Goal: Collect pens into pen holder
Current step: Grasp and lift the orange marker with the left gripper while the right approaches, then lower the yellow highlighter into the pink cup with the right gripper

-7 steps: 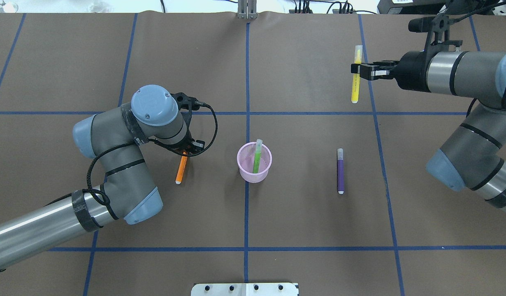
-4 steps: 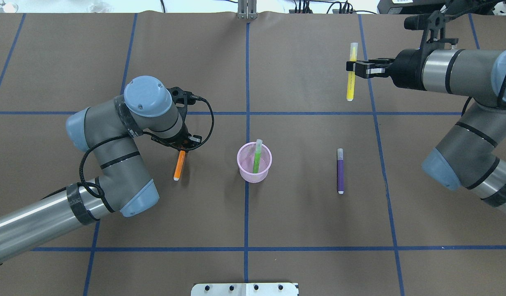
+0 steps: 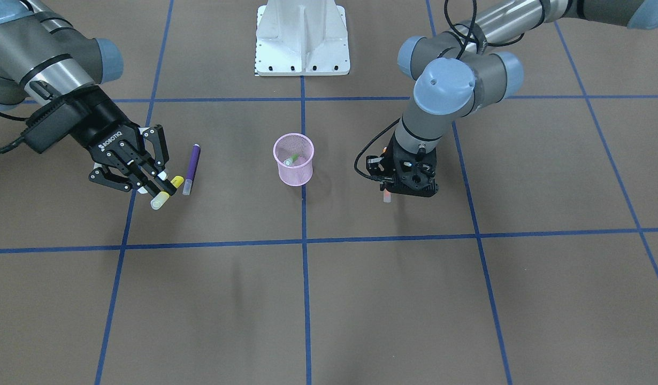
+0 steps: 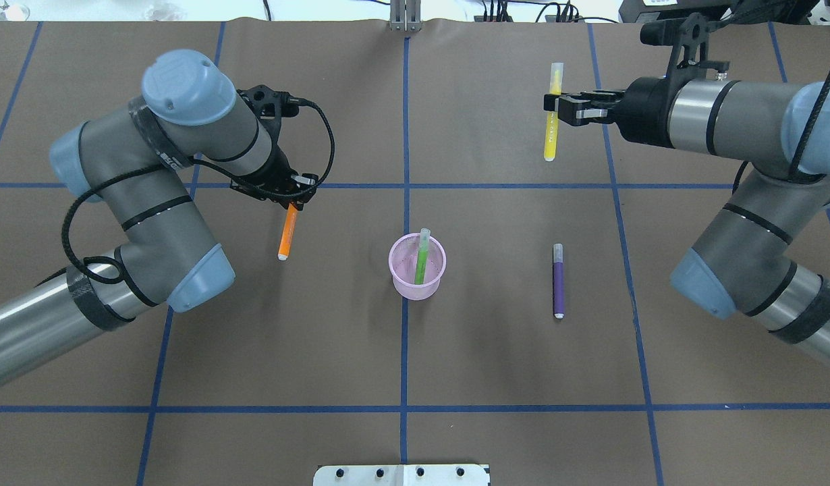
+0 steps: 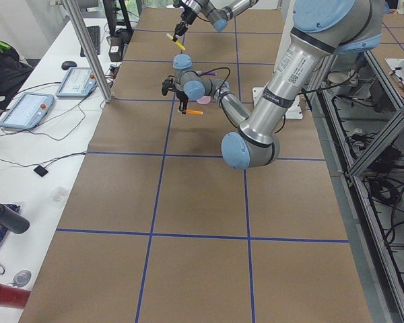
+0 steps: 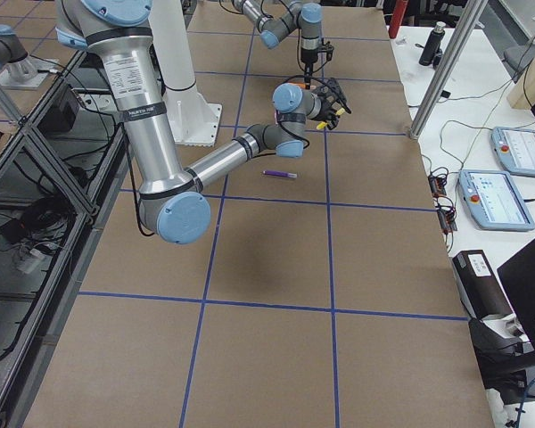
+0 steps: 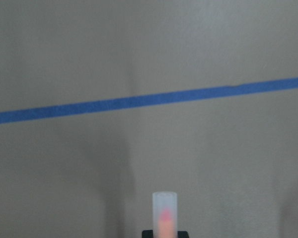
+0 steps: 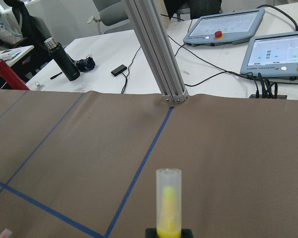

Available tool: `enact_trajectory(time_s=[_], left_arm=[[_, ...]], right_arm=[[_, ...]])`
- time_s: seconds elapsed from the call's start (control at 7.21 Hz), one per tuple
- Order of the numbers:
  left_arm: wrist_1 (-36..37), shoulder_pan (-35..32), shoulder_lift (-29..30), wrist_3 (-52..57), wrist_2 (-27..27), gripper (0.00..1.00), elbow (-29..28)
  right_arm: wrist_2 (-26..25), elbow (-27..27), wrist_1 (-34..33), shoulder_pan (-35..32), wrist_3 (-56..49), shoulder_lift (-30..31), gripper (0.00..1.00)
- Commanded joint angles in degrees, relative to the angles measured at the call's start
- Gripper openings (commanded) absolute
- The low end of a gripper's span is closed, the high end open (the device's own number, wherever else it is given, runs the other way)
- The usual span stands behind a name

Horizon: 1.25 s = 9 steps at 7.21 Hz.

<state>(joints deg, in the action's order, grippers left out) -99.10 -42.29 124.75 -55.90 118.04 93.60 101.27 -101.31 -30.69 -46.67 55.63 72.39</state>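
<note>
nearby, purple pen (image 4: 558,280) flat, green pen (image 4: 422,257) in pen holder (image 4: 415,291)

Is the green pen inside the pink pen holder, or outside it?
Inside. The green pen leans in the pen holder, its pale cap end above the rim.

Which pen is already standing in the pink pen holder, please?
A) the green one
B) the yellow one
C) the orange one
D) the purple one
A: the green pen leans inside the pen holder, its cap end above the rim, while the purple pen lies flat on the table.
</note>
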Motion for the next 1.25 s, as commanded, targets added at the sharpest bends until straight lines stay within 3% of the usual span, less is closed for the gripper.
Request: enact_trajectory(time_s=[0.0, 0.55, 0.69, 1.11], left_arm=[[-0.04, -3.48, -0.04, 0.00, 0.70, 0.00, 1.59], [-1.36, -6.30, -1.62, -0.09, 0.35, 0.00, 5.54], [-5.36, -7.09, -3.19, -0.35, -1.91, 0.00, 6.85], [-6.72, -8.33, -5.05, -0.17, -2.64, 0.00, 8.09]], right_arm=[[-10.34, -1.44, -0.25, 7.69, 0.00, -2.85, 0.00], [-32.22, 0.14, -2.52, 24.31, -1.05, -9.01, 0.00], [-35.49, 1.19, -3.66, 26.43, -1.05, -10.15, 0.00], [-39.20, 5.93, -3.68, 29.26, -1.05, -11.74, 0.00]])
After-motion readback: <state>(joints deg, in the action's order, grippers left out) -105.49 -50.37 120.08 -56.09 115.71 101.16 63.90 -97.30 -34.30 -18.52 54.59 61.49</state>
